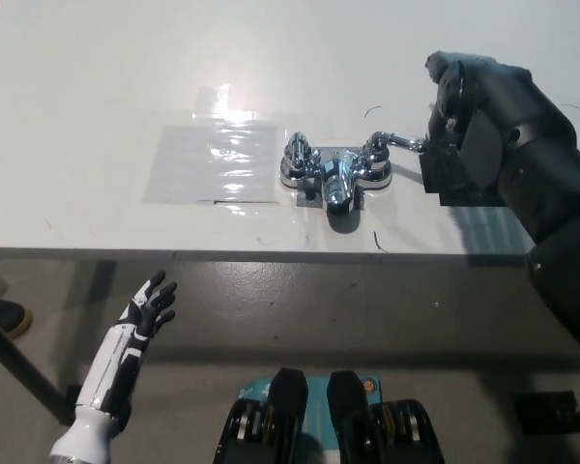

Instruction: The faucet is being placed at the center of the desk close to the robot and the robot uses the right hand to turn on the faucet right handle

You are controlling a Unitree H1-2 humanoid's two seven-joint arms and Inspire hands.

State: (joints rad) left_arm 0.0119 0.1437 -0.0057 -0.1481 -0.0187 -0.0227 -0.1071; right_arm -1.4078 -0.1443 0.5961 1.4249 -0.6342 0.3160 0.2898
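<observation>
Head view, noted left to right.

Far left edge: a dark shoe (0, 314) on the grey floor (300, 319), below the desk's near edge.

White left robot hand (145, 307): lower left, below the near edge of the desk and off its surface, well apart from the faucet. Open, fingers (160, 290) spread and pointing up-picture, holding nothing.

Wide white desk (97, 77): fills the upper half of the view.

Clear rectangular plastic sheet (213, 162): flat on the desk, left of centre, glare on it. A small clear strip of tape (214, 98) lies just beyond its far edge.

Chrome two-handle faucet (334, 172): stands on the desk close to the near edge, about mid-picture, just right of the sheet. Its left handle (297, 151) is an upright knob. The short spout (336, 191) points toward the robot. The right handle (377, 148) carries a thin lever (401, 143) that points right.

Black right robot hand (469, 121): over the desk just right of the faucet, on the black arm (551, 193) entering from the right. The lever's outer end meets the robot hand's faucet side; the contact spot is hidden. Cannot tell whether this robot hand is open or closed on the lever.

Dark rectangular patch (459, 186) on the desk under the right robot hand; a pad, not a shadow.
</observation>
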